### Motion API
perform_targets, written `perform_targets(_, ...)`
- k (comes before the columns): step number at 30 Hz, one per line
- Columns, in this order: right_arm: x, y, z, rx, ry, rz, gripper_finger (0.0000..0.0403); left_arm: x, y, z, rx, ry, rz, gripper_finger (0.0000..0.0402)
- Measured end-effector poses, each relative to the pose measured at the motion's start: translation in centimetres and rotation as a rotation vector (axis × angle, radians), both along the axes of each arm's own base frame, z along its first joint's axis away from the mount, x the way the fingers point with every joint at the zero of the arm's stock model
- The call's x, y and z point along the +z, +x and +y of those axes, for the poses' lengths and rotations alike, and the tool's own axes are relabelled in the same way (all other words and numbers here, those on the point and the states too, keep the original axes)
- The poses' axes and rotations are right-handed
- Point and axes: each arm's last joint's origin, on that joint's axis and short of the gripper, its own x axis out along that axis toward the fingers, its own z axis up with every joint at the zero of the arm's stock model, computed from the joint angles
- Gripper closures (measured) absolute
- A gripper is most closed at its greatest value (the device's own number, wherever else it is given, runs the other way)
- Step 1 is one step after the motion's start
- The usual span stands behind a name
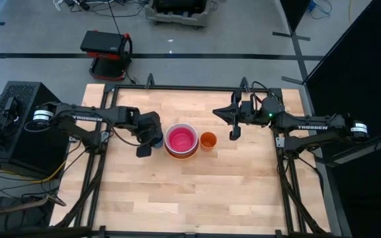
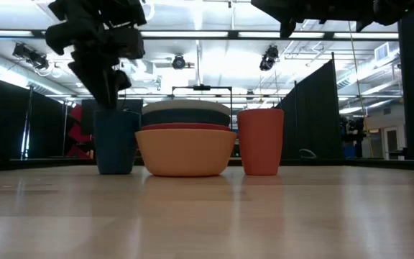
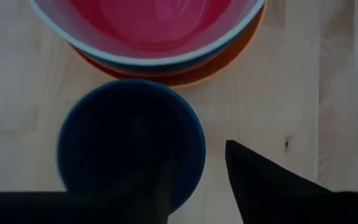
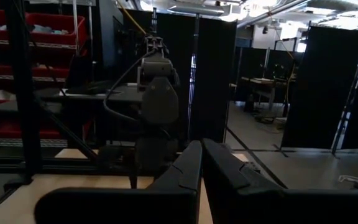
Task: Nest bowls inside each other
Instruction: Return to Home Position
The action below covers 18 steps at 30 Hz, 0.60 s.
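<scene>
The bowls (image 1: 181,140) stand nested in one stack at the table's middle: the orange one (image 2: 185,152) is at the bottom, and the pink one (image 3: 154,18) sits inside the white rim (image 3: 135,59) on top. A small dark-blue cup (image 3: 129,143) stands upright just left of the stack, and a small orange cup (image 1: 208,140) just right of it. My left gripper (image 3: 197,186) is open and points steeply down at the blue cup (image 2: 116,140), one finger over its mouth and one outside its wall. My right gripper (image 4: 201,155) hangs shut and empty, high over the table just right of its middle. My left gripper comes at the dark-blue cup's rim (image 3: 194,155) from above, on the side away from the bowls. The rim lies in the gap between the two fingers. I cannot tell whether either finger touches it. The cup stands upright on the table.
Bare wooden tabletop (image 1: 190,192) stretches toward the near edge and to both sides of the stack. A red and black case (image 1: 106,53) sits on the floor beyond the far edge. Black partitions stand in the room behind.
</scene>
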Motion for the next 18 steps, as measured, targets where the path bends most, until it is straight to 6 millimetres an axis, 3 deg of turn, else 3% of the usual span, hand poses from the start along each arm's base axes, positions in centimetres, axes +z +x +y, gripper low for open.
perform_targets(6, 0.3, -0.4, 0.3, 0.051, -0.033, 0.004, 0.0403, 3.1, -2.2, -0.2, -0.030, 0.055, -0.172, 0.0301)
perform_targets(18, 0.9, -1.7, 1.0, 0.192, -0.125, 0.002, 0.0403, 8.1, -9.2, -1.0, -0.092, 0.188, -0.592, 0.0393)
